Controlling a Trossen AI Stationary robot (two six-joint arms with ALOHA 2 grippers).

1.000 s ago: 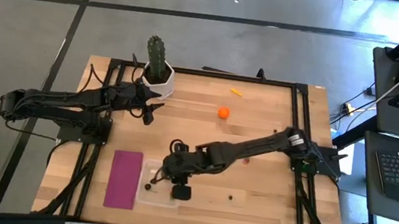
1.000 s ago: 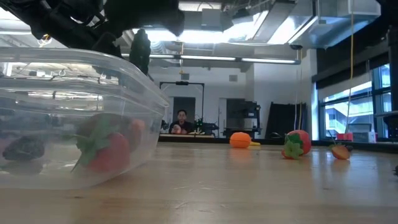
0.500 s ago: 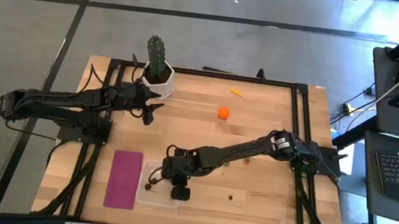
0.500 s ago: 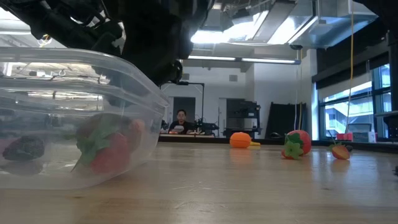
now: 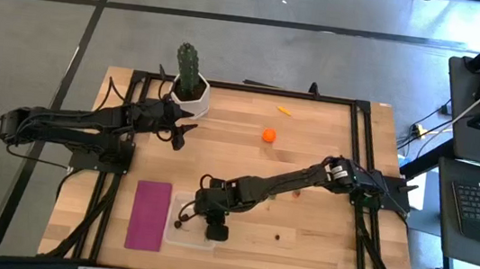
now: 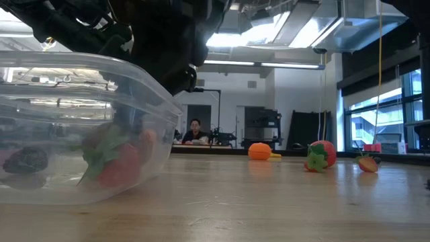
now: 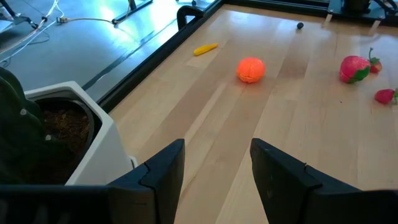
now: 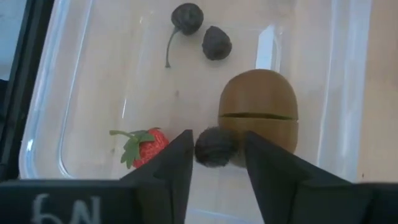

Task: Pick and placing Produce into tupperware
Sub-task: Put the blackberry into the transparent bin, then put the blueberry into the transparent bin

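Observation:
The clear tupperware (image 5: 179, 211) stands near the table's front edge and fills the left of the low view (image 6: 80, 128). Inside it lie a brown kiwi (image 8: 258, 102), a red strawberry (image 8: 144, 144) and two dark berries (image 8: 202, 31). My right gripper (image 5: 214, 229) reaches down into the tub and is opening around another dark berry (image 8: 215, 147). An orange ball (image 5: 269, 135), a thin yellow piece (image 5: 285, 111) and three strawberries (image 7: 354, 67) lie on the table. My left gripper (image 7: 214, 168) is open and empty beside the cactus pot (image 5: 192, 97). My right gripper has the dark berry's two sides (image 8: 200, 149) between its two fingertips. The fingers come from above, pointing down into the tub. The berry sits right beside the kiwi's end; whether it rests on the tub's floor I cannot tell.
A flat magenta rectangle (image 5: 149, 216) lies just left of the tub. A tiny dark berry (image 5: 278, 238) lies on the wood right of the tub, another (image 7: 300, 25) far off. A cactus (image 5: 188, 61) stands at the far left. A person (image 6: 195, 132) sits in the room behind.
My right gripper has gone a little toward the table's left edge and down into the tub, with the arm now dark behind the tub's wall in the low view. It has stayed nearly still for the last half second.

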